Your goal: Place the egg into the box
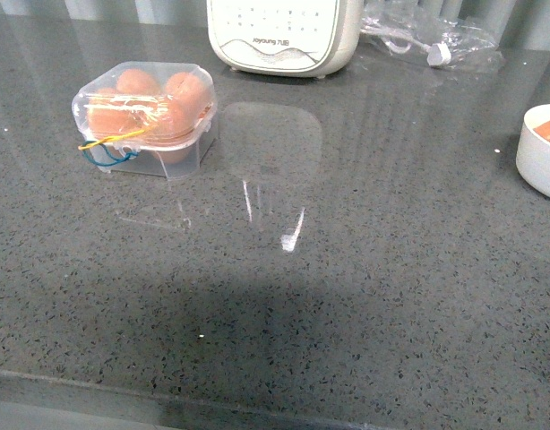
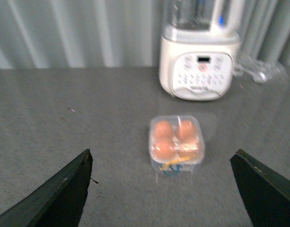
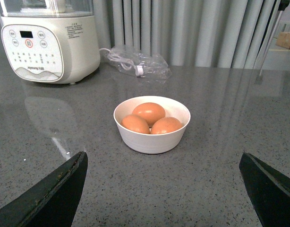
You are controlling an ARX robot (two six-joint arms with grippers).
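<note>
Spanning every view, a grey speckled countertop (image 1: 365, 296) carries all items. One cream appliance (image 1: 284, 36) stands at the far edge, its button panel facing forward. One crumpled clear plastic bag (image 3: 138, 64) with a white cord inside lies beside it, toward the right. One white round bowl (image 3: 152, 139) sits on the right side of the counter, holding three brown eggs; the rearmost egg (image 3: 148, 111) rests against the other two. One box (image 1: 148, 121), clear plastic with its lid shut, sits on the left side, near the appliance; four brown eggs show through the lid in the left wrist view, and yellow and blue bands trail from its front. Left gripper (image 2: 164, 189): fingers spread wide, nothing between them, raised above the counter with the box ahead, apart from both fingers. Right gripper (image 3: 164, 189): fingers likewise spread wide and empty, bowl and its eggs ahead between the two tips, well clear of either. Neither arm appears in the front view.
</note>
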